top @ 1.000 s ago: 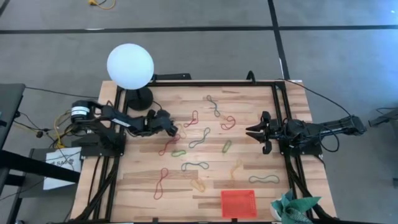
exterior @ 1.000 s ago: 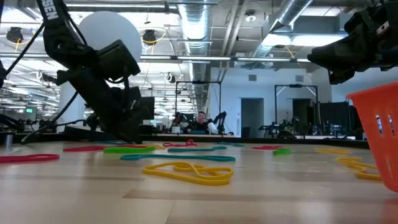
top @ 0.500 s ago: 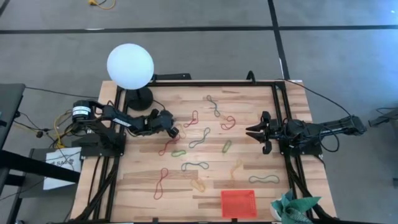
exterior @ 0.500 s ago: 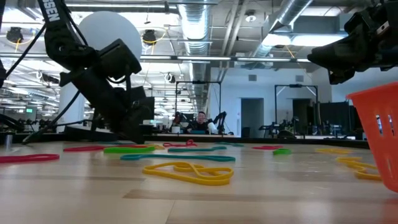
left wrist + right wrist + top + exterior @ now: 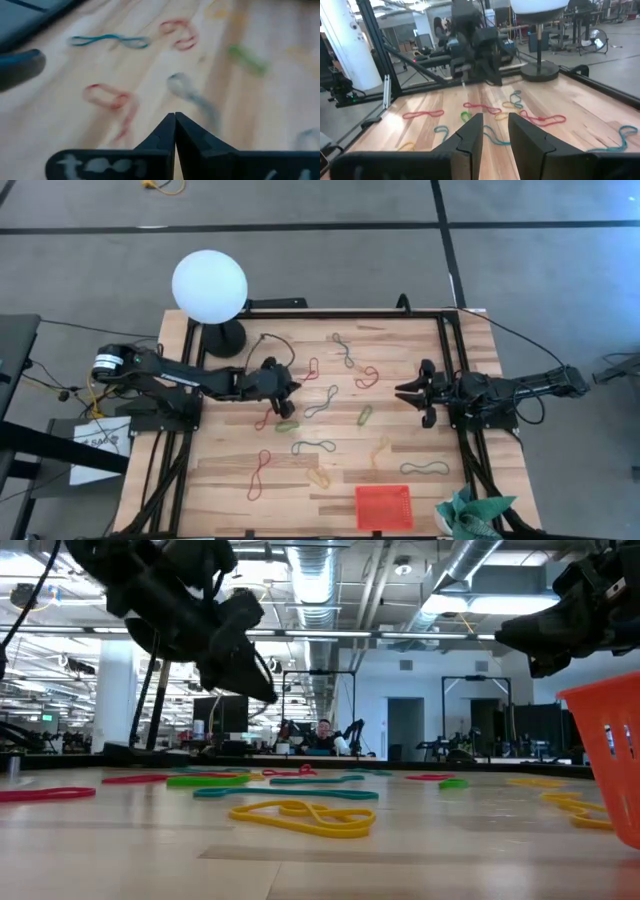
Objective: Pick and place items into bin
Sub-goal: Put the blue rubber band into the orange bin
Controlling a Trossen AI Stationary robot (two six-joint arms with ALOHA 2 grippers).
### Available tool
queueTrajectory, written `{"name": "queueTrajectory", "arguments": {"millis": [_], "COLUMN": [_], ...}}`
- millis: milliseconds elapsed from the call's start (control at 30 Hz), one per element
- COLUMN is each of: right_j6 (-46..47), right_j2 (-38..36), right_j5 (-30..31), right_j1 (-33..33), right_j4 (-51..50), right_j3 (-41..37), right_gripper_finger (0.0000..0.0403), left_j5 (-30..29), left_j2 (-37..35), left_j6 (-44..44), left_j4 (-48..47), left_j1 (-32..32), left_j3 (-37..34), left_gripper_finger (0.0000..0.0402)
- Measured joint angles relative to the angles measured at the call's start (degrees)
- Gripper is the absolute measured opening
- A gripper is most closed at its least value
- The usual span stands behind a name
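Many thin rubber-band items lie flat on the wooden table, among them a red one (image 5: 268, 415), a green one (image 5: 287, 425), a blue-grey one (image 5: 320, 400) and a yellow one (image 5: 300, 817). The red bin (image 5: 383, 506) stands at the near edge and also fills the low view's right side (image 5: 610, 755). My left gripper (image 5: 290, 385) is shut and raised above the bands left of centre (image 5: 262, 690); no band shows at its tips (image 5: 175, 116). My right gripper (image 5: 403, 392) waits open at the right side, with nothing between its fingers (image 5: 495, 127). My left gripper's fingers are shut tip to tip. No band shows between or below them in the wrist or low view, so I cannot tell whether it has one.
A white globe lamp (image 5: 208, 285) on a dark base (image 5: 222, 335) stands at the far left corner. A potted plant with teal-green leaves stands by the near right corner. A black frame (image 5: 450, 380) borders the table.
My left gripper has shut while low at the table. It has then risen well clear of the bands and reached a little toward the table's right edge as its arm stretched out.
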Motion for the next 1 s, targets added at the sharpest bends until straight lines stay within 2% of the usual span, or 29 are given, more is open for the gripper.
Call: {"name": "queueTrajectory", "arguments": {"millis": [100,167,333,467,567,767,1000], "right_j6": [-0.01,-0.01,-0.02,-0.50,-0.66,-0.66,-0.63], "right_j2": [0.01,0.02,0.02,0.02,0.02,0.00,0.00], "right_j5": [-0.17,-0.17,-0.19,-0.15,-0.15,-0.12,-0.15], "right_j1": [0.00,0.00,0.00,0.00,0.00,0.00,0.00], "right_j4": [-1.80,-2.52,-2.86,-2.89,-2.87,-2.89,-2.86], "right_j3": [0.00,0.00,0.00,0.00,0.00,0.00,0.00], "right_gripper_finger": [0.0087,0.0087,0.0087,0.0087,0.0087,0.0087,0.0087], "left_j5": [-8.05,-9.88,-3.09,4.36,6.64,7.08,3.38], "left_j2": [-0.07,-0.07,0.01,0.11,0.11,4.85,12.74], "left_j6": [1.40,1.48,1.73,7.06,10.28,10.54,10.30], "left_j4": [-8.80,-11.91,-16.09,-17.17,-17.90,-17.20,-10.95], "left_j1": [-0.47,0.55,5.31,8.27,9.11,9.92,10.96], "left_j3": [1.72,2.04,1.86,1.86,1.86,1.86,1.99], "left_gripper_finger": [0.0001,0.0008,0.0051,0.0096,0.0122,0.0141,0.0142]}}
